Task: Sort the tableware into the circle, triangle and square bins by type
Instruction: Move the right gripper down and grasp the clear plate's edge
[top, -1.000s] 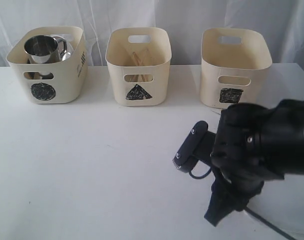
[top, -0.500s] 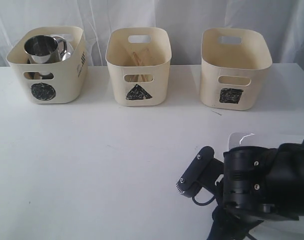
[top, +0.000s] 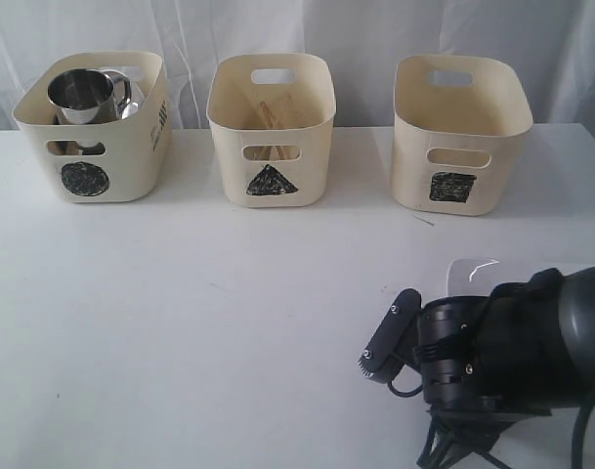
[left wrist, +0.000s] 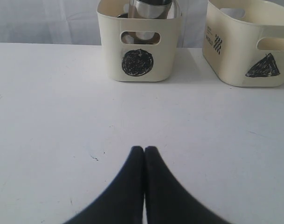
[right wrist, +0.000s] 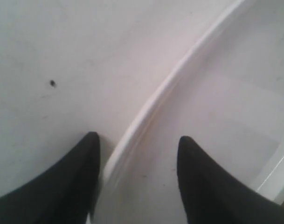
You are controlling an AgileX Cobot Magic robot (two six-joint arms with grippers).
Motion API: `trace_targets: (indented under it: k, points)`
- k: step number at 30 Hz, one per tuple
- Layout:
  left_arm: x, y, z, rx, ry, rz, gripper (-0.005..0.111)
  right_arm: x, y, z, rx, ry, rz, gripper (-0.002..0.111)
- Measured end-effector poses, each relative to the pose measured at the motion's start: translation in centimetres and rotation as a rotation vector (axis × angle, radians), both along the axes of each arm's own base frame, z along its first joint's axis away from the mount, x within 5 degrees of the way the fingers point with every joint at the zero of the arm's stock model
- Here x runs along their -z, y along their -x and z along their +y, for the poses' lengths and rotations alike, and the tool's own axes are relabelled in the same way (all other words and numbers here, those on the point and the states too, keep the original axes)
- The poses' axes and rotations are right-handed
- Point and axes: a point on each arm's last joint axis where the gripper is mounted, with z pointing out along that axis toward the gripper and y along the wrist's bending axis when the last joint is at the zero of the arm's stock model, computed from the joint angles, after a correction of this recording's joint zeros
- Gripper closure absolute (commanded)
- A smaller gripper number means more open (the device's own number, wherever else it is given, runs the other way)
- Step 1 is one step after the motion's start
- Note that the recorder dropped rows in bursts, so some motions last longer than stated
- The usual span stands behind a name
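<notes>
Three cream bins stand along the table's far side: the circle bin (top: 90, 127) with steel mugs (top: 80, 95) inside, the triangle bin (top: 271, 129) with wooden chopsticks (top: 272, 115), and the square bin (top: 460, 132). The large white square plate (top: 473, 271) lies at the front right, mostly hidden under my right arm. My right gripper (right wrist: 138, 140) is open and straddles the plate's rim (right wrist: 146, 116), one finger outside on the table, the other over the plate. My left gripper (left wrist: 144, 150) is shut and empty above bare table; the circle bin (left wrist: 140, 44) and triangle bin (left wrist: 249, 42) stand beyond it.
A white curtain hangs behind the bins. The white table (top: 199, 322) stretches between the bins and the front edge. The right arm's black body (top: 502, 362) covers the front right corner.
My right arm has dropped lower toward the front right of the table, down onto the plate's edge. The bins and their contents have not moved.
</notes>
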Motion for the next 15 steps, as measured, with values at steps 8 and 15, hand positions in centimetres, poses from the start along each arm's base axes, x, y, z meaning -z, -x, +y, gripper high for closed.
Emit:
trace_targets:
  k: [8,15]
  points:
    - [0.0,0.0,0.0,0.0,0.0,0.0,0.107,0.88,-0.28,-0.03,0.031,0.035,0.001,0.103]
    - [0.0,0.0,0.0,0.0,0.0,0.0,0.107,0.83,-0.16,-0.1,0.072,0.017,0.002,0.108]
